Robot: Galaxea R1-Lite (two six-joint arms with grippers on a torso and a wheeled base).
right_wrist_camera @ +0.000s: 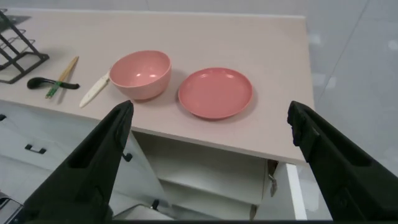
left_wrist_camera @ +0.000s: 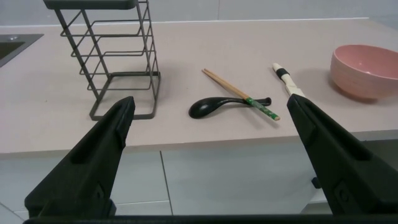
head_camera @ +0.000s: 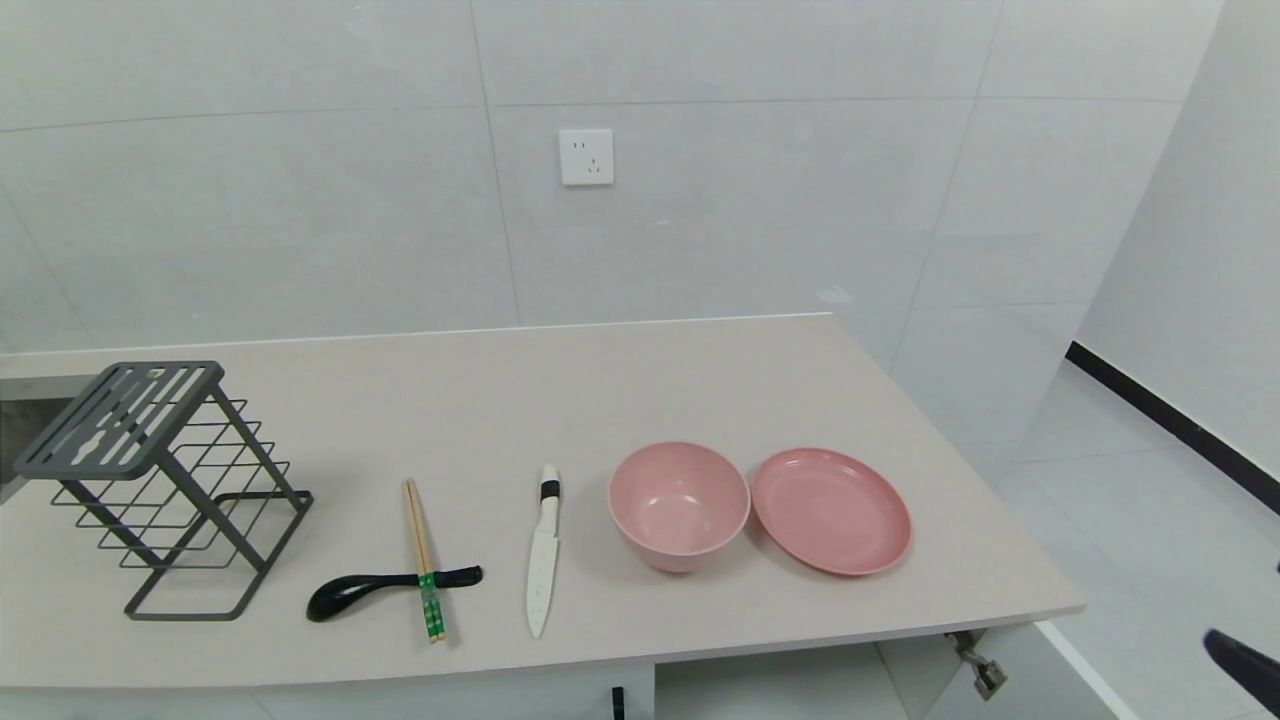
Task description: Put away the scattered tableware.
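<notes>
Pink round bowl (head_camera: 679,505) and flat pink plate (head_camera: 831,510) sit side by side on the beige countertop (head_camera: 560,400), alongside a white knife (head_camera: 543,550), wooden chopsticks (head_camera: 422,555) lying across a black spoon (head_camera: 345,592), and a grey wire rack (head_camera: 150,470). My left gripper (left_wrist_camera: 209,106) and right gripper (right_wrist_camera: 209,107) hang with jaws spread wide.

We see bright, even light falling from overhead across the pale counter (head_camera: 600,400). Shadows are soft and short: a faint one hugs the base of the pink bowl (head_camera: 678,505), another the near rim of the plate (head_camera: 830,510). The wall tiles (head_camera: 300,200) carry only a mild sheen. The counter's front edge bows slightly toward the head view's corners
</notes>
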